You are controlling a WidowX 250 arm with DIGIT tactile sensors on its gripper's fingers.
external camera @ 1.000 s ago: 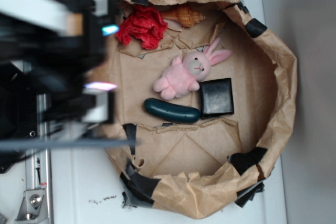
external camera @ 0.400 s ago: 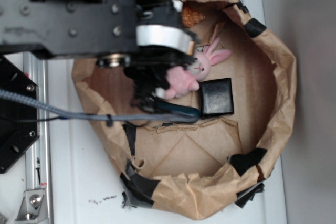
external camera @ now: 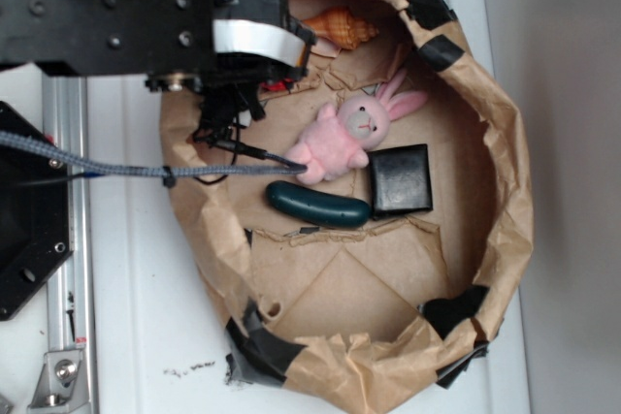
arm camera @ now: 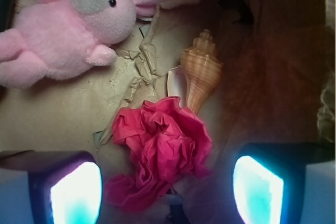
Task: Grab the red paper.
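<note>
Red paper (arm camera: 160, 153) now sits between the lowered tool's (arm camera: 167, 188) spread fingers (arm camera: 76, 192).

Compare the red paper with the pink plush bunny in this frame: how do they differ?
The red paper is bright red and crumpled; the pink plush bunny is pale pink and fuzzy, with a face and ears. The paper lies between the open gripper fingers; the bunny lies off to one side. Both rest on the brown paper.

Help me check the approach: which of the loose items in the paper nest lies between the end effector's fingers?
The red paper, a crumpled bright wad. The seashell touches its far edge; the pink bunny lies off to the side.
</note>
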